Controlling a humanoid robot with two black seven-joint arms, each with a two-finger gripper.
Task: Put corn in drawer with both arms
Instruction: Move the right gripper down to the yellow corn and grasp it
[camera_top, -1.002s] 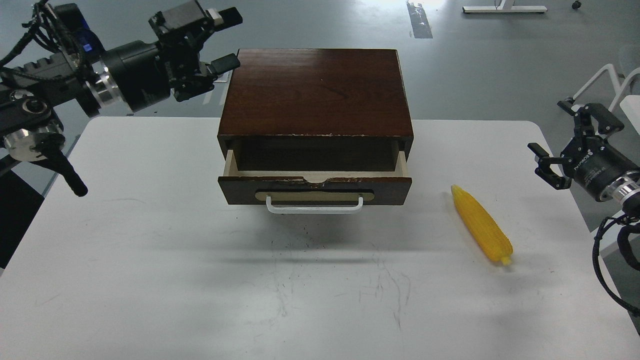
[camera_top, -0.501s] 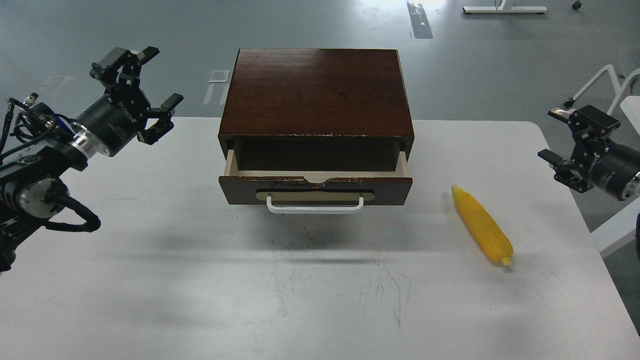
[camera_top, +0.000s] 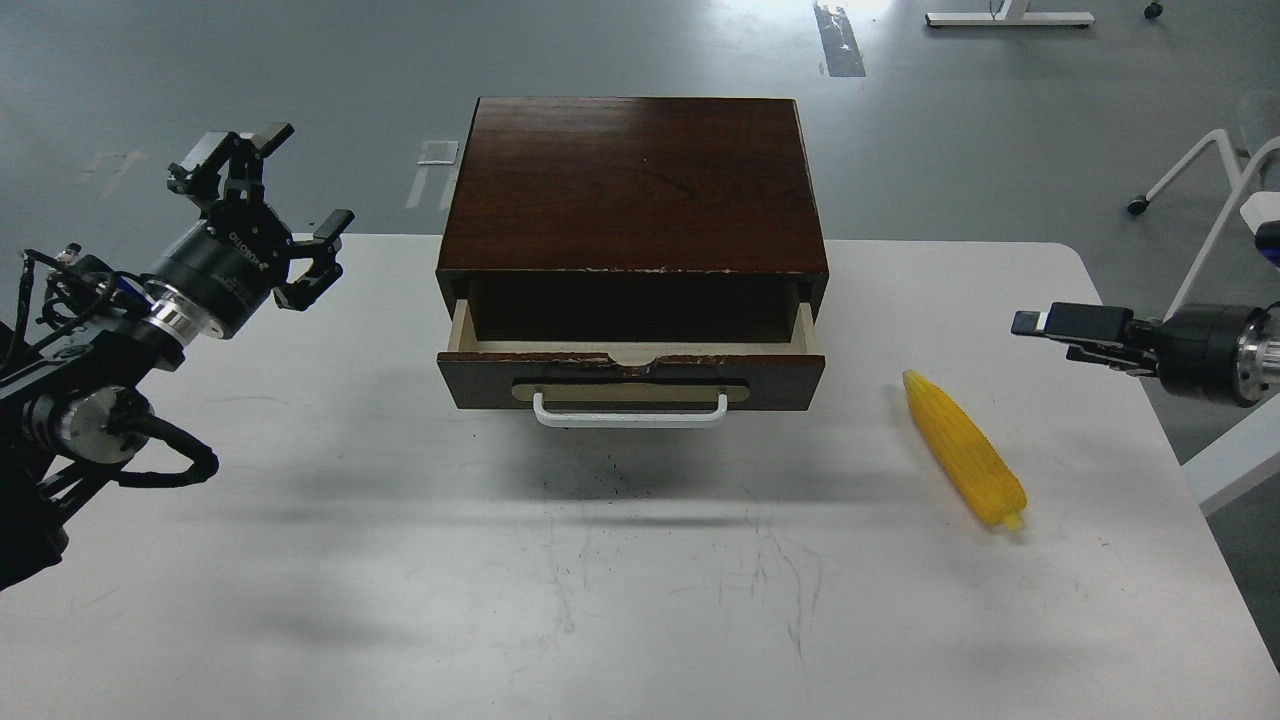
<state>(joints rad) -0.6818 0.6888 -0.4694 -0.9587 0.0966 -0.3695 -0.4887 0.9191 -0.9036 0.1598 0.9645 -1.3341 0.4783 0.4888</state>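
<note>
The yellow corn (camera_top: 963, 450) lies on the white table (camera_top: 300, 560), right of the drawer, pointed tip toward the back left. The drawer (camera_top: 630, 372) is pulled partly out of its dark wood box (camera_top: 632, 180); its white handle (camera_top: 630, 412) faces me and the part of its inside that shows is empty. My left gripper (camera_top: 288, 185) is open and empty, raised above the table's back left, well left of the box. My right gripper (camera_top: 1045, 323) hovers right of and behind the corn, turned edge-on, so its fingers cannot be told apart.
A white tubular frame (camera_top: 1205, 215) stands off the table's right edge, behind my right arm. The box sits at the middle back of the table. Grey floor lies beyond the table's far edge.
My left arm swung away from the box's back left corner, down and to the left. My right gripper rotated edge-on and now points left toward the corn. Corn and drawer have not moved.
</note>
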